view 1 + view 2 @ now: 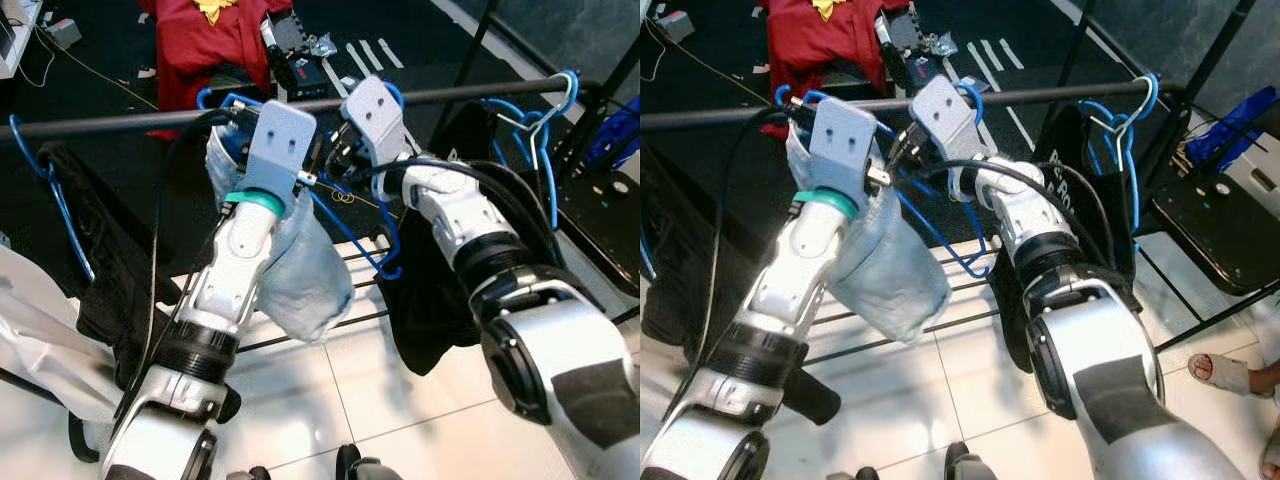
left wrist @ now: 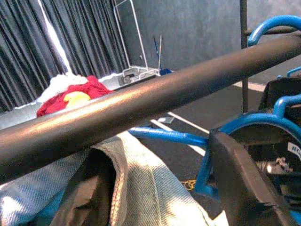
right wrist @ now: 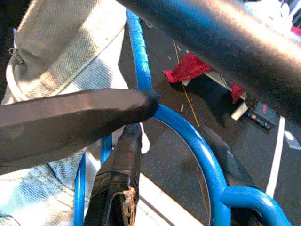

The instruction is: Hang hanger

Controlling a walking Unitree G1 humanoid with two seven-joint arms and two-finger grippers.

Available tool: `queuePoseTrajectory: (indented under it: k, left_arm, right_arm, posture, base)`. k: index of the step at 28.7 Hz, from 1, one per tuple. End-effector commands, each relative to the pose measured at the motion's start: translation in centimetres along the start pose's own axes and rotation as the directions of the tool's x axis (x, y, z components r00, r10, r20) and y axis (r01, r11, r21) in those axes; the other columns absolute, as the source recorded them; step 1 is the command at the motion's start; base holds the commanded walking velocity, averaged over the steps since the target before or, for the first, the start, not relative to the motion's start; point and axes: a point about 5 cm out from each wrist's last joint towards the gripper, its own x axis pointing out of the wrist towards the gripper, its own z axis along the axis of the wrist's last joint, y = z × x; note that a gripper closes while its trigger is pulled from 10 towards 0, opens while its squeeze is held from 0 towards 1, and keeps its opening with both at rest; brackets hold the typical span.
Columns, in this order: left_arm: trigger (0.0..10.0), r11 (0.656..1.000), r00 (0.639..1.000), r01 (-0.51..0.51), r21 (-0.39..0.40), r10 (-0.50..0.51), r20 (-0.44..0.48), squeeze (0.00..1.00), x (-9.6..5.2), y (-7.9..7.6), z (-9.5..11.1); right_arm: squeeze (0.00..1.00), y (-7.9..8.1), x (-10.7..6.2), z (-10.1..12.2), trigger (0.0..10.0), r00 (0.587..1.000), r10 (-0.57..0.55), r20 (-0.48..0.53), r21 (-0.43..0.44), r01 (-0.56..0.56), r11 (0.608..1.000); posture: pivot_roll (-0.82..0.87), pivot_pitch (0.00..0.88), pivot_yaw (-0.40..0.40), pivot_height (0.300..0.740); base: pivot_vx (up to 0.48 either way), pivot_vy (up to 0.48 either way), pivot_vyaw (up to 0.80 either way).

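Blue hanger at the rail, hook not yet settled.

My left tool (image 1: 232, 118), grip state unclear, steadies the denim garment (image 1: 300, 270); my right tool (image 3: 141, 110) pinches the blue hanger (image 3: 188, 136) just under the rail (image 1: 450, 93). Releasing early could drop it.

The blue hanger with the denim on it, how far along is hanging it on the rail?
Nearly there. Both arms have the blue hanger with its denim garment raised to the black rail, and its hook seems to be at the rail. In hand: the right claw pinches the hanger's wire; the left claw sits beside it. Left: confirm the hook is seated, then let go.
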Motion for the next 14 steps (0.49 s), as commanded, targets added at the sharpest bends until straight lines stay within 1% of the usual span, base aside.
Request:
queuePoseTrajectory:
  k: [1,2,3,4,7,8,9,10,11,12,13,14]
  left_arm:
    - [10.0,0.999,1.000,0.029,0.016,-0.029,-0.005,0.13,-0.2,-0.5,0.0]
    - [10.0,0.999,1.000,0.029,0.016,-0.029,-0.005,0.13,-0.2,-0.5,0.0]
    - [10.0,0.999,0.999,0.043,0.002,-0.044,0.011,0.00,-0.4,-0.6,0.2]
    - [10.0,0.996,0.996,0.082,-0.031,-0.081,0.037,0.00,-0.8,-0.9,0.7]
    - [10.0,0.996,0.996,0.082,-0.031,-0.081,0.037,0.00,-0.8,-0.9,0.7]
    - [10.0,0.989,0.990,0.130,-0.068,-0.126,0.064,0.00,-1.2,-1.3,1.2]
    - [10.0,0.989,0.990,0.130,-0.068,-0.126,0.064,0.00,-1.2,-1.3,1.2]
    - [10.0,0.974,0.978,0.199,-0.103,-0.191,0.084,0.00,-1.8,-1.7,1.7]
    - [10.0,0.974,0.978,0.199,-0.103,-0.191,0.084,0.00,-1.8,-1.7,1.7]
    - [10.0,0.961,0.965,0.254,-0.105,-0.244,0.098,1.00,-2.2,-2.1,1.9]
    - [10.0,0.961,0.965,0.254,-0.105,-0.244,0.098,1.00,-2.2,-2.1,1.9]
    - [10.0,0.953,0.956,0.284,-0.108,-0.273,0.104,1.00,-2.6,-2.3,1.9]
  right_arm:
    - [1.00,3.1,0.9,-1.9,10.0,0.985,0.165,-0.052,0.023,-0.164,0.986]
    - [1.00,3.1,0.9,-1.9,10.0,0.985,0.165,-0.052,0.023,-0.164,0.986]
    - [1.00,3.0,0.7,-1.9,10.0,0.988,0.151,-0.043,0.025,-0.150,0.988]
    - [1.00,2.7,0.6,-1.9,10.0,0.989,0.141,-0.032,0.028,-0.140,0.990]
    - [1.00,2.7,0.6,-1.9,10.0,0.989,0.141,-0.032,0.028,-0.140,0.990]
    - [1.00,2.5,0.4,-1.9,10.0,0.991,0.132,-0.021,0.032,-0.131,0.991]
    - [1.00,2.5,0.4,-1.9,10.0,0.991,0.132,-0.021,0.032,-0.131,0.991]
    - [0.95,2.2,0.1,-1.9,10.0,0.992,0.123,-0.011,0.031,-0.122,0.992]
    - [0.95,2.2,0.1,-1.9,10.0,0.992,0.123,-0.011,0.031,-0.122,0.992]
    - [0.00,2.1,-0.1,-1.9,10.0,0.993,0.122,0.000,0.030,-0.122,0.992]
    - [0.00,2.1,-0.1,-1.9,10.0,0.993,0.122,0.000,0.030,-0.122,0.992]
    - [0.00,2.1,-0.2,-1.9,10.0,0.993,0.121,0.004,0.026,-0.121,0.992]
  posture:
    - [-0.06,0.187,-0.010,0.740]
    - [-0.06,0.187,-0.010,0.740]
    - [-0.07,0.188,-0.007,0.740]
    - [-0.07,0.188,-0.004,0.740]
    - [-0.07,0.188,-0.004,0.740]
    - [-0.07,0.187,-0.004,0.740]
    - [-0.07,0.187,-0.004,0.740]
    - [-0.07,0.186,-0.002,0.740]
    - [-0.07,0.186,-0.002,0.740]
    - [-0.06,0.185,-0.001,0.740]
    - [-0.06,0.185,-0.001,0.740]
    - [-0.06,0.185,-0.001,0.740]
  base:
    - [0.000,0.000,0.00]
    - [0.000,0.000,0.00]
    - [0.000,0.000,0.00]
    - [0.000,0.000,0.00]
    - [0.000,0.000,0.00]
    - [0.000,0.000,0.00]
    - [0.000,0.000,0.00]
    - [0.000,0.000,0.00]
    - [0.000,0.000,0.00]
    - [0.000,0.000,0.00]
    - [0.000,0.000,0.00]
    - [0.000,0.000,0.00]
